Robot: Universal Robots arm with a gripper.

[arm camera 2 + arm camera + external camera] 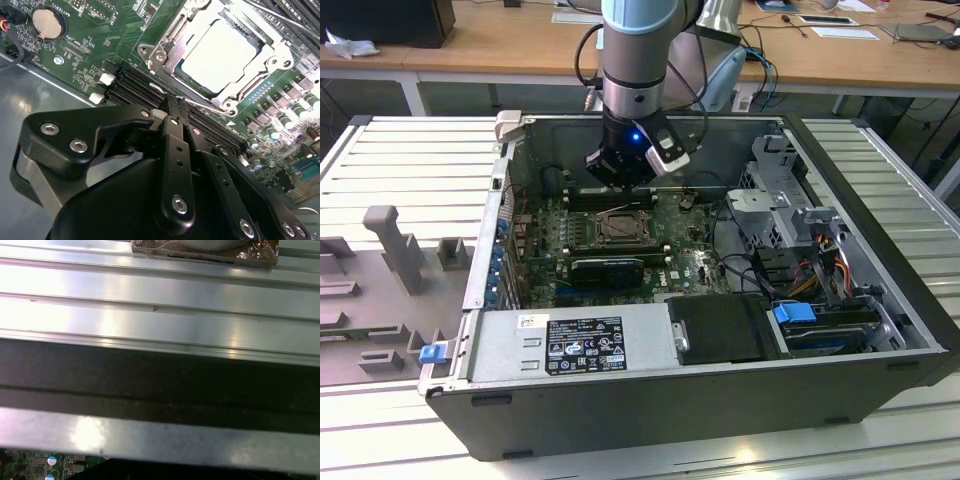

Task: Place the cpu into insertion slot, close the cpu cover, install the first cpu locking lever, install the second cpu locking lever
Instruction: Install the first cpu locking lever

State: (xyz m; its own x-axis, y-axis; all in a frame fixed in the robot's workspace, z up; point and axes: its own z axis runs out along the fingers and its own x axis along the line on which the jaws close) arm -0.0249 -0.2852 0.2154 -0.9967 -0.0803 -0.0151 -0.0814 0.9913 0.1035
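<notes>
In the second wrist view the cpu (222, 52) lies in the insertion slot (165, 50), its pale metal top facing up. The cpu cover (272, 50) lies flat over it, and the chip shows through the cover's window. A thin wire locking lever (202, 104) runs along the socket's side nearest the gripper, with its hooked end (156, 89) by the fingertips. My gripper (175, 102) is shut, its black fingers pressed together just above that lever. In the exterior view the gripper (620, 182) hangs inside the open computer case, just behind the socket (620, 228).
Black memory slots (132, 82) lie between gripper and socket. A coin battery (46, 22) sits on the green board. The exterior view shows a long black card (605, 268), the power supply (570, 345), a drive cage (790, 210) and the case walls (490, 250) around the board.
</notes>
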